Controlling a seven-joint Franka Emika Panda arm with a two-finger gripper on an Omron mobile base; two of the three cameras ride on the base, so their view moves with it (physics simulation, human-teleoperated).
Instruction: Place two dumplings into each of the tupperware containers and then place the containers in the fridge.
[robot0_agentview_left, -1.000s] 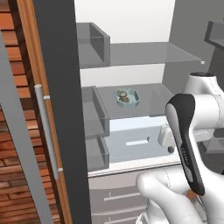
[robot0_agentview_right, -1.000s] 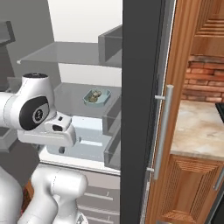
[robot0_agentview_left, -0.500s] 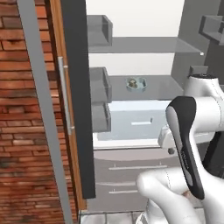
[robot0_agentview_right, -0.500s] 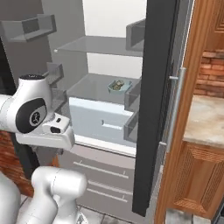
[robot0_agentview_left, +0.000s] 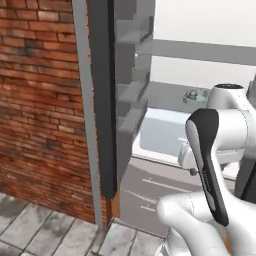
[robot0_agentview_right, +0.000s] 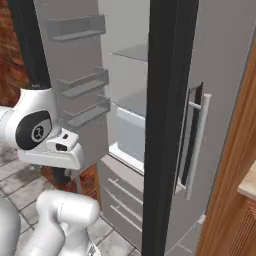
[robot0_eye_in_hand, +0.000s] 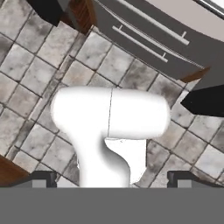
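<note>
The fridge (robot0_agentview_left: 210, 25) stands open, with its dark door edge (robot0_agentview_left: 102, 100) to the left of the white inside. On a grey shelf inside sits one small pale tupperware container (robot0_agentview_left: 193, 95) holding tan dumplings, above the pale blue drawer (robot0_agentview_left: 160, 132). In the right base view the fridge's other dark door (robot0_agentview_right: 160, 125) crosses the middle, and the drawer (robot0_agentview_right: 127, 135) shows beside it. My gripper (robot0_eye_in_hand: 111, 180) points down at the tiled floor; it is open, its fingertips (robot0_eye_in_hand: 43, 179) far apart with nothing between them. The second container is out of view.
A red brick wall (robot0_agentview_left: 40, 100) runs along the left of the fridge. Door racks (robot0_agentview_right: 80, 82) stick out from the open door. A grey handle (robot0_agentview_right: 197, 145) and a wooden cabinet (robot0_agentview_right: 235, 150) lie to the right. Grey freezer drawers (robot0_agentview_left: 150, 185) sit below.
The whole picture has shifted: the base has moved, so the fridge now sits further right in the left base view. The container stays on its shelf.
</note>
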